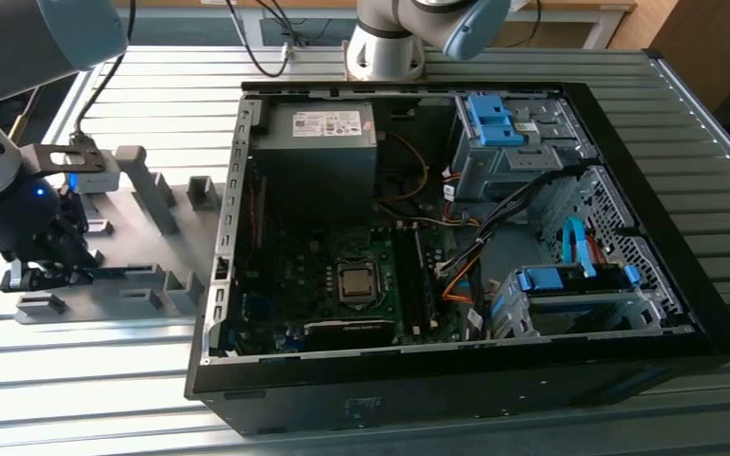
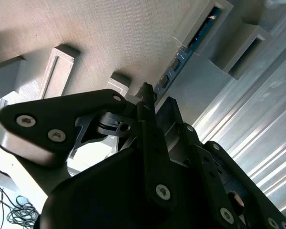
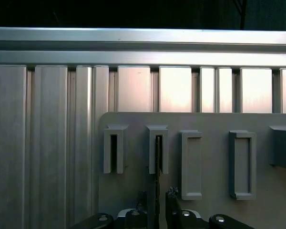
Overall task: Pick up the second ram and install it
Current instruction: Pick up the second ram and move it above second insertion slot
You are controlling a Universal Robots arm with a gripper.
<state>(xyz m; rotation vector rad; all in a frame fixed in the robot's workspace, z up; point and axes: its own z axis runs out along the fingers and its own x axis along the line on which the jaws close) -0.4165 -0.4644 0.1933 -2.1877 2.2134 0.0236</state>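
The second ram (image 3: 158,152) is a thin blue-green stick with dark chips (image 2: 176,62). It stands on edge in a slot of a grey fixture block (image 3: 157,131) on the exterior view's left. My gripper (image 3: 157,194) is lowered over it at the fixture plate (image 1: 42,271). One finger (image 3: 143,198) sits on each side of the stick with a narrow gap, so the gripper is open around it. In the second wrist view a fingertip (image 2: 146,90) reaches the ram's near end. The ram still rests in its slot.
The open computer case (image 1: 467,104) lies on the slatted aluminium table (image 1: 73,380), to the exterior view's right of the fixture plate (image 1: 130,294). Inside are the motherboard (image 1: 339,285), its memory slots (image 1: 418,275), cables and blue drive clips (image 1: 492,119). Several grey blocks (image 3: 191,164) stand around the ram.
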